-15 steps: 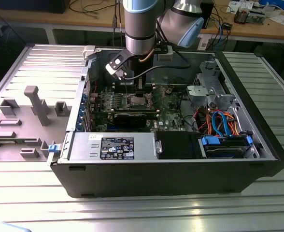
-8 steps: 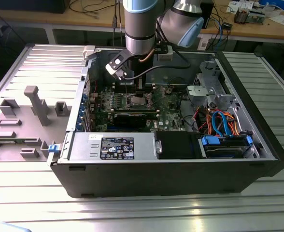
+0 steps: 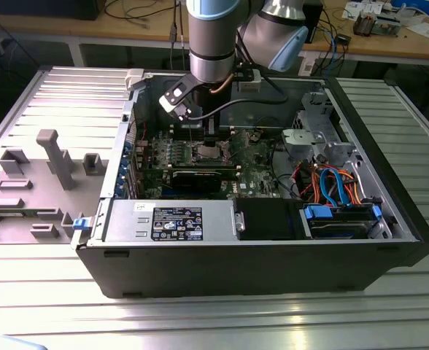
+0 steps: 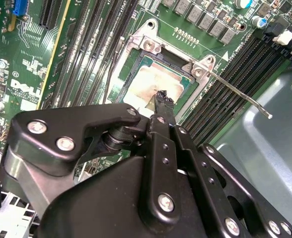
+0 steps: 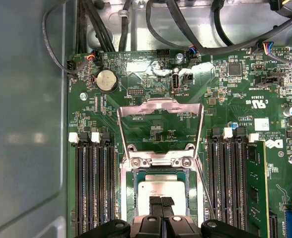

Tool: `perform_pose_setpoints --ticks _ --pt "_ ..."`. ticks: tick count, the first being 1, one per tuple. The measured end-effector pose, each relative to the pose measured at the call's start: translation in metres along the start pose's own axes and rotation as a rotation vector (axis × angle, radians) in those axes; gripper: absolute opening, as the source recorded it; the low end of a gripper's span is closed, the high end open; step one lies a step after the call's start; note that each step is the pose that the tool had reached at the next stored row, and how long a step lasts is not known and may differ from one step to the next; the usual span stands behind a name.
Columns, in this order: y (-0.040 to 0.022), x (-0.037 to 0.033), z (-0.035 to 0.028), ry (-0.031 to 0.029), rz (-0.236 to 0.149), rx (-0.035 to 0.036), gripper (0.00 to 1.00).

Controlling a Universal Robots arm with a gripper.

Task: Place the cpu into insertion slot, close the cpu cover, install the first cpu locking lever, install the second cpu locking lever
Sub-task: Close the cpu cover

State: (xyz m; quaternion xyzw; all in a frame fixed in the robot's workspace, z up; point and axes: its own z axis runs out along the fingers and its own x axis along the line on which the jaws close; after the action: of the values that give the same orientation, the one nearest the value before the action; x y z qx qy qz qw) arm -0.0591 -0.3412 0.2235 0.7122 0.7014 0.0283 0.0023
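Observation:
The cpu (image 5: 161,188) lies flat in the insertion slot (image 5: 127,198), its silver-grey top (image 4: 156,79) smeared with paste. The cpu cover (image 5: 161,103) stands flipped open beyond the socket, and the green board shows through its window. My gripper (image 5: 161,202) is shut, its black fingertips (image 4: 163,96) together over the middle of the chip's top with nothing between them. One thin locking lever (image 4: 240,96) sticks out unlatched beside the socket. Another lever (image 4: 117,54) runs along the opposite side. In the exterior view the gripper (image 3: 200,135) hangs just above the socket (image 3: 207,152).
Memory slots (image 5: 94,183) flank the socket on both sides, with one stick (image 5: 253,188) seated. Cables (image 5: 151,25) run along the board's edge. The open computer case (image 3: 258,248) holds a power supply (image 3: 174,222) and drive cage (image 3: 342,219). A grey fixture (image 3: 50,157) stands beside it.

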Motion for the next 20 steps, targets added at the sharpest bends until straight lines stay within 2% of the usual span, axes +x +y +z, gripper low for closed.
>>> perform_pose_setpoints --ticks 7,20 --pt "0.0001 0.0001 -0.0018 -0.0001 0.0 0.0002 0.11" --pt "0.0007 0.0006 -0.0163 -0.0006 0.0 0.0002 0.11"
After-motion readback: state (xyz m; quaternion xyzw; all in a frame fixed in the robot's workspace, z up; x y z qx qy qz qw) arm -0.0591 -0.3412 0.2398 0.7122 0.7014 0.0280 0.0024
